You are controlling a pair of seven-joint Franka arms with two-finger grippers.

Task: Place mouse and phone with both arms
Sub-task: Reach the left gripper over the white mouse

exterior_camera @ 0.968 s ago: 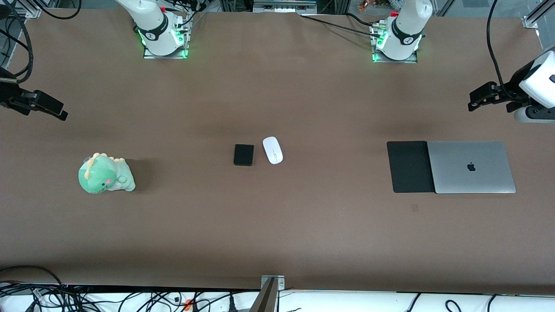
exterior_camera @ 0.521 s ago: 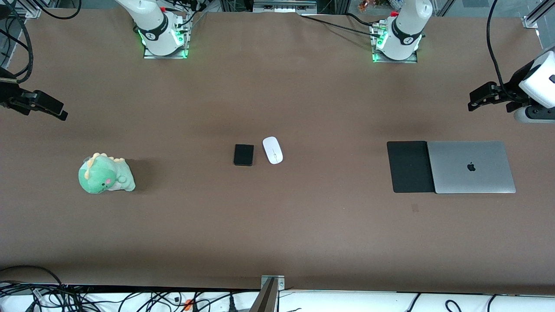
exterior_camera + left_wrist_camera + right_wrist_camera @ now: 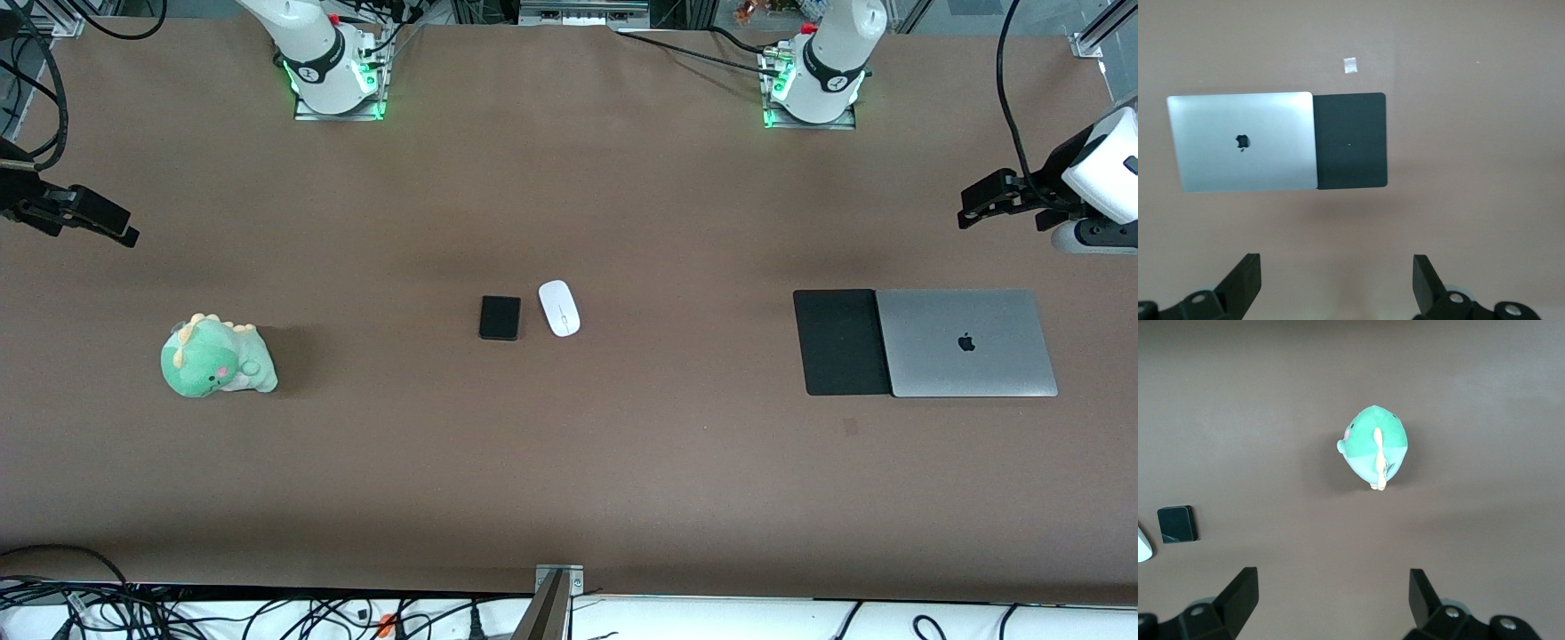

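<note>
Near the table's centre lie the phone (image 3: 500, 317) and, just beside it toward the left arm's end, the mouse (image 3: 559, 308), apart, with bare brown table (image 3: 569, 462) on every side. Left gripper (image 3: 987, 197), fingers (image 3: 1245, 283) spread and empty, hangs above the table's edge near the mouse pad (image 3: 840, 341) and laptop (image 3: 965, 342). Right gripper (image 3: 84, 218), likewise spread, hangs over the opposite edge, near the plush dinosaur (image 3: 216, 357).
</note>
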